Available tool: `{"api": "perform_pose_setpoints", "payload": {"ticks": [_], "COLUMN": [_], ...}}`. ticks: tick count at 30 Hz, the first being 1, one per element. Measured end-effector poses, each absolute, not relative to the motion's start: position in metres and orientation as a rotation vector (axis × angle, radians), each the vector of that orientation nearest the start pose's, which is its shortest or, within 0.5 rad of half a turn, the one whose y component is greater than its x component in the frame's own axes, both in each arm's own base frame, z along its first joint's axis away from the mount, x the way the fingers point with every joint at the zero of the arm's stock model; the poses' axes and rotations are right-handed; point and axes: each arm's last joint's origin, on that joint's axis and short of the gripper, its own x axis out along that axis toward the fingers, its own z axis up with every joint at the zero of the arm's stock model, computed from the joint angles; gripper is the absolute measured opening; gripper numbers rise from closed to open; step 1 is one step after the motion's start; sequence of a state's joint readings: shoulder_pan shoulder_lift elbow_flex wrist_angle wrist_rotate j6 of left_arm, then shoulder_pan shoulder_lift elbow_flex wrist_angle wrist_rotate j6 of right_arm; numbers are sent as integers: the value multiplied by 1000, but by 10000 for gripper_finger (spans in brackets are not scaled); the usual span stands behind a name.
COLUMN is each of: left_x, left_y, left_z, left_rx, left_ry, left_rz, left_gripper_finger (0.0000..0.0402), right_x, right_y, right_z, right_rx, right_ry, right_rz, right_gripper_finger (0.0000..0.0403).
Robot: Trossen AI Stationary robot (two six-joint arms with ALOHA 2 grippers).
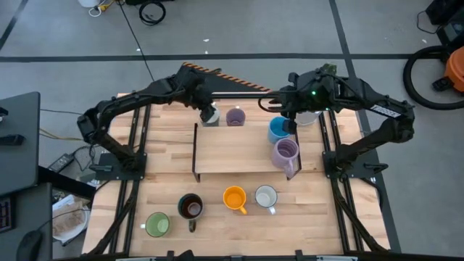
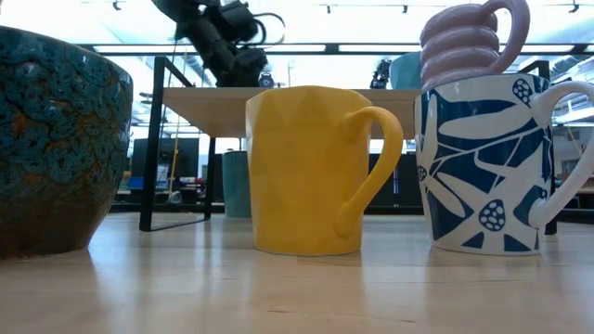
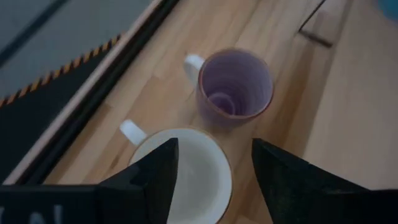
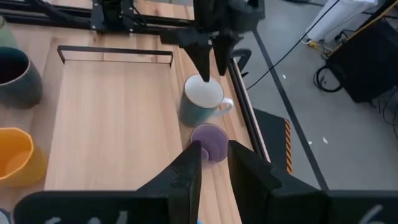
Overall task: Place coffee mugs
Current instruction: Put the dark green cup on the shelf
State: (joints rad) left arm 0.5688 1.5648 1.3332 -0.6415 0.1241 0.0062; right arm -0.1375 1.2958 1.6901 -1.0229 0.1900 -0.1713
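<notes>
The table [image 1: 239, 232] is pale butcher-block wood, and a low wooden shelf [image 1: 232, 148] on black legs stands across its middle. The left arm [image 1: 138, 101] reaches in over the far edge, its gripper [image 1: 209, 110] poised right above a white-lined mug [image 1: 210, 117]; in the left wrist view the fingers [image 3: 149, 177] stand apart over that mug's rim, one on each side of the opening, gripping nothing. The right arm [image 1: 362, 109] bends in from the other side, its gripper [image 1: 290, 119] at the shelf's far right corner over the blue mug [image 1: 278, 129]; in the right wrist view its fingers [image 4: 186, 171] show a narrow gap between them with nothing in it. Just beside the white-lined mug, on the table behind the shelf, sits a small purple mug [image 1: 235, 116]. A ribbed lavender mug [image 1: 285, 153] stands on the shelf's right end, touching or nearly touching the blue one. Another mug [image 1: 308, 116] is half hidden under the right arm. In front of the shelf stand four mugs in a loose row: green [image 1: 157, 224], dark brown [image 1: 191, 208], orange [image 1: 235, 198] and a white one with a blue leaf pattern [image 1: 266, 197].
</notes>
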Motion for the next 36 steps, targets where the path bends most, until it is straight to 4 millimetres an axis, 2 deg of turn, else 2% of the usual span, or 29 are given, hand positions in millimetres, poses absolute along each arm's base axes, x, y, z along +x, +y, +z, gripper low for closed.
{"api": "perform_pose_setpoints", "payload": {"ticks": [4, 8, 14, 20, 27, 36], "left_x": [296, 305, 313, 318, 330, 337], "left_y": [179, 184, 181, 173, 165, 168], "left_z": [290, 283, 270, 267, 256, 234], "left_rx": [-293, -322, -360, -366, -319, -350], "left_ry": [892, 916, 961, 975, 998, 1060], "left_rz": [435, 474, 506, 503, 545, 548], "left_gripper_finger": [188, 186, 221, 249, 234, 217], "right_x": [229, 229, 228, 228, 230, 235], "right_y": [-37, -37, -37, -34, -30, -29], "right_z": [448, 446, 446, 446, 445, 423], "right_rx": [-184, -186, -188, -207, -220, -226], "right_ry": [678, 696, 703, 702, 697, 754], "right_rz": [-259, -255, -251, -234, -214, -199], "right_gripper_finger": [84, 84, 84, 84, 84, 84]}}
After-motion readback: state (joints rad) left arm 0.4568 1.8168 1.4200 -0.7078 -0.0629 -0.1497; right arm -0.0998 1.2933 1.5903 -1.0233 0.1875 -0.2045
